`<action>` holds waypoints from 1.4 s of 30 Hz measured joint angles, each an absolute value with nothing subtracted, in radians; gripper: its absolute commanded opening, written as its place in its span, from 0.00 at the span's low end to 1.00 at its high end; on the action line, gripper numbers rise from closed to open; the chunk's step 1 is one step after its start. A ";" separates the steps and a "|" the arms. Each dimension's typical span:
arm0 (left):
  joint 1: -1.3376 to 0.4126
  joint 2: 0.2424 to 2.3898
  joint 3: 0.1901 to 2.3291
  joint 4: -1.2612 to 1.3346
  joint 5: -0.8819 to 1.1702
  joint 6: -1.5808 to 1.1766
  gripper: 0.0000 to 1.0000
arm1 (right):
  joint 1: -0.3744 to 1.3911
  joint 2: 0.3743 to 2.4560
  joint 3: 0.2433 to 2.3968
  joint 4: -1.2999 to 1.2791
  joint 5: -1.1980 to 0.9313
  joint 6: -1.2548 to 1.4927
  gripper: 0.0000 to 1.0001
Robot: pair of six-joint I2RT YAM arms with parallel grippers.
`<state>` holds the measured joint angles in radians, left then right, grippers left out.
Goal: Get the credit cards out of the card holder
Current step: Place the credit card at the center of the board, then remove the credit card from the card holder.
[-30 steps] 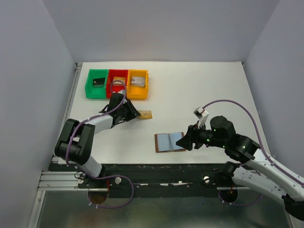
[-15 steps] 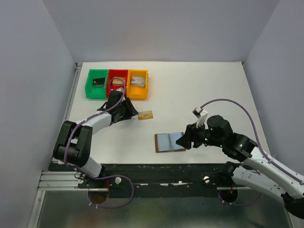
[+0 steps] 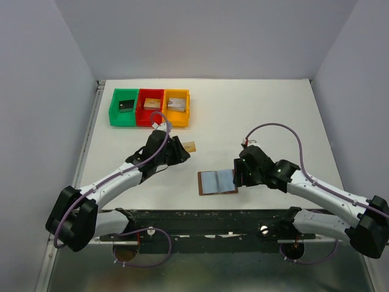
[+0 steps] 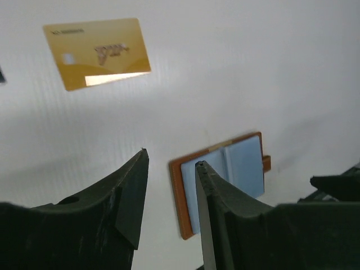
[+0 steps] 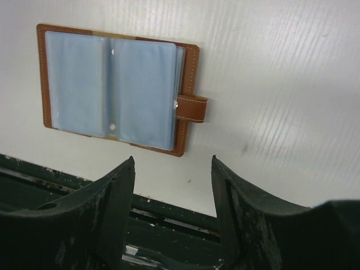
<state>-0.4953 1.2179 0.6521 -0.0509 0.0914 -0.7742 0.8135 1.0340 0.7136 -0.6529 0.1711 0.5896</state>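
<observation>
The card holder (image 5: pixel 112 90) lies open and flat at the lower middle of the top view, close to the near edge of the desk (image 3: pixel 267 109). The right gripper (image 5: pixel 173 163) hangs just beside it, wide and empty. The left gripper (image 4: pixel 171 163), narrowly parted, holds nothing, with a gold card (image 4: pixel 97 52) flat beyond it. Tugging a sleeved card with the holder unpinned could drag it off that edge.

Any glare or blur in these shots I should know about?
Left wrist: a bright glare band crosses the gold card, near fingers look soft. Right wrist: the card holder is sharp, evenly lit. Top external: even light, faint shadows.
</observation>
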 measured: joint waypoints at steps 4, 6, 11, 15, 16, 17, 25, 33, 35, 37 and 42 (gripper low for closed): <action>-0.635 1.212 0.624 -0.023 0.094 -0.810 0.48 | 0.791 1.084 0.712 -0.654 0.198 0.617 0.64; -0.695 1.217 0.618 0.000 0.096 -0.823 0.48 | 0.776 1.101 0.705 -0.646 0.199 0.629 0.64; -0.761 1.246 0.587 0.065 0.098 -0.844 0.47 | 0.741 1.123 0.637 -0.599 0.167 0.665 0.64; -0.786 1.281 0.533 0.108 0.106 -0.866 0.45 | 0.703 1.123 0.585 -0.551 0.108 0.698 0.64; -0.790 1.290 0.525 0.113 0.109 -0.870 0.45 | 0.696 1.123 0.576 -0.542 0.099 0.704 0.63; -0.794 1.299 0.521 0.117 0.110 -0.873 0.45 | 0.688 1.123 0.570 -0.536 0.092 0.710 0.63; -0.838 1.361 0.554 0.156 0.136 -0.875 0.41 | 0.661 1.170 0.564 -0.520 0.088 0.718 0.62; -0.877 1.481 0.668 0.191 0.184 -0.854 0.35 | 0.661 1.221 0.575 -0.508 0.090 0.717 0.62; -0.879 1.517 0.679 0.200 0.196 -0.852 0.32 | 0.661 1.223 0.577 -0.508 0.094 0.717 0.62; -0.881 1.556 0.681 0.210 0.207 -0.850 0.27 | 0.661 1.225 0.579 -0.508 0.101 0.718 0.62; -0.884 1.629 0.673 0.231 0.229 -0.851 0.17 | 0.659 1.229 0.582 -0.502 0.130 0.723 0.62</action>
